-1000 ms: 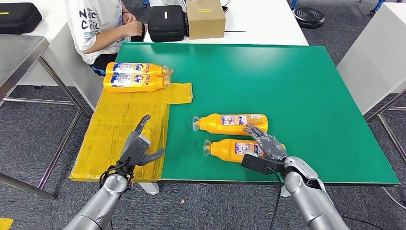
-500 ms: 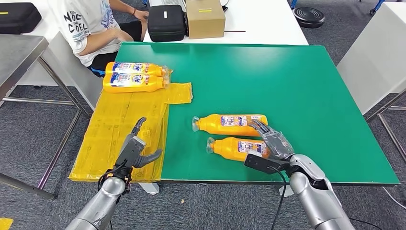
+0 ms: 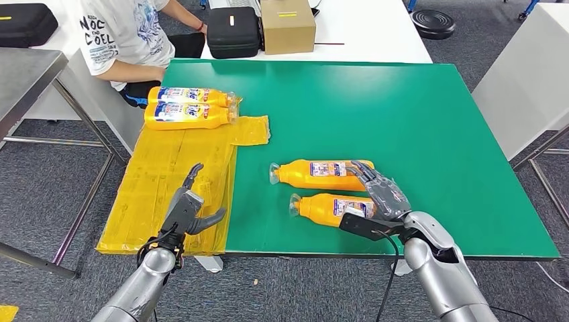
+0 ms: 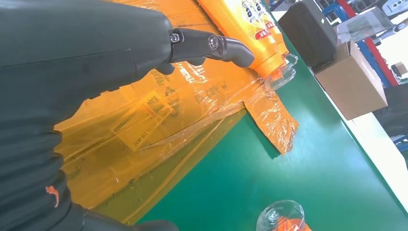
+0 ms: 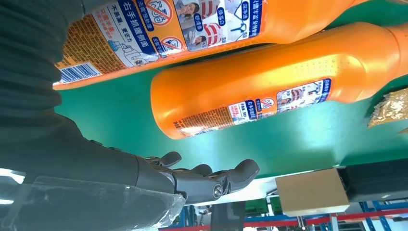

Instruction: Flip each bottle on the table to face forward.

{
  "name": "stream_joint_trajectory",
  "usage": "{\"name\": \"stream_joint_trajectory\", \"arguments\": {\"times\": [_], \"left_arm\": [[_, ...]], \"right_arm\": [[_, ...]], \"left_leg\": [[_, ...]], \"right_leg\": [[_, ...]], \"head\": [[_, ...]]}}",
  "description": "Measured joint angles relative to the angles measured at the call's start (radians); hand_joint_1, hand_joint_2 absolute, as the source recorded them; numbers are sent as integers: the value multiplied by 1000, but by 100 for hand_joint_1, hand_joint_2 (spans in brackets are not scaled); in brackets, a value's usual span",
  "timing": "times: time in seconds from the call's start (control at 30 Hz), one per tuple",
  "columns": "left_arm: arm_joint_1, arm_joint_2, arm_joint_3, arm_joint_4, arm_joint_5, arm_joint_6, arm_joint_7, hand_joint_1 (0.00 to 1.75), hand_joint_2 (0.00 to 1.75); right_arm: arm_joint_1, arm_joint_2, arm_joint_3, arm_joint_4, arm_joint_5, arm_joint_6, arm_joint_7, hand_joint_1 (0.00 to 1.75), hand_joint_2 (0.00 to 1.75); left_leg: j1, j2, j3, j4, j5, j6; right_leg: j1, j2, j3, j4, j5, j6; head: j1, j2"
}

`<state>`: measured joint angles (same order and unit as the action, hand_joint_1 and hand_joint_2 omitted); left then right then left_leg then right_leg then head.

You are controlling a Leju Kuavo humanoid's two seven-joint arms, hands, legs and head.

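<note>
My right hand lies open-fingered over the base of the nearer bottle by the tabletop's front edge, gripping nothing, while my left hand hovers open and empty.

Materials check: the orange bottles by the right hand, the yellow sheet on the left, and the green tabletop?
Bottles: likely moulded plastic, glossy orange, with a stippled patch in the right wrist view, printed labels and clear caps.
Sheet: looks like thin yellow film or tape over printed cardboard; it is creased and shiny.
Tabletop: smooth slightly glossy green, soft glare; the core material cannot be told.
</note>
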<state>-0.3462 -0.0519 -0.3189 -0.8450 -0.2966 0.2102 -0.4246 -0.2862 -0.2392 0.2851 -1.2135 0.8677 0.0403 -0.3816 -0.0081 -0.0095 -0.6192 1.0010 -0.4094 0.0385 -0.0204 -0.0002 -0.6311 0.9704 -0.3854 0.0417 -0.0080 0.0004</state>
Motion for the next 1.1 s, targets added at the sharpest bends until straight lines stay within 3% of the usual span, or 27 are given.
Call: {"name": "stream_joint_trajectory", "arguments": {"times": [0.43, 1.1], "left_arm": [[-4, 0, 3, 2, -16, -41, 21, 0, 175], [-4, 5, 4, 8, -9, -41, 27, 0, 175]], "right_arm": [[36, -23, 16, -29, -31, 53, 167, 0, 175], [60, -60, 28, -48, -52, 95, 197, 0, 175]], "left_leg": [[0, 0, 0, 0, 0, 0], [0, 0, 0, 0, -1, -1]], "right_leg": [[0, 0, 0, 0, 0, 0], [0, 0, -1, 0, 0, 0]], "head": [[0, 0], [0, 0]]}}
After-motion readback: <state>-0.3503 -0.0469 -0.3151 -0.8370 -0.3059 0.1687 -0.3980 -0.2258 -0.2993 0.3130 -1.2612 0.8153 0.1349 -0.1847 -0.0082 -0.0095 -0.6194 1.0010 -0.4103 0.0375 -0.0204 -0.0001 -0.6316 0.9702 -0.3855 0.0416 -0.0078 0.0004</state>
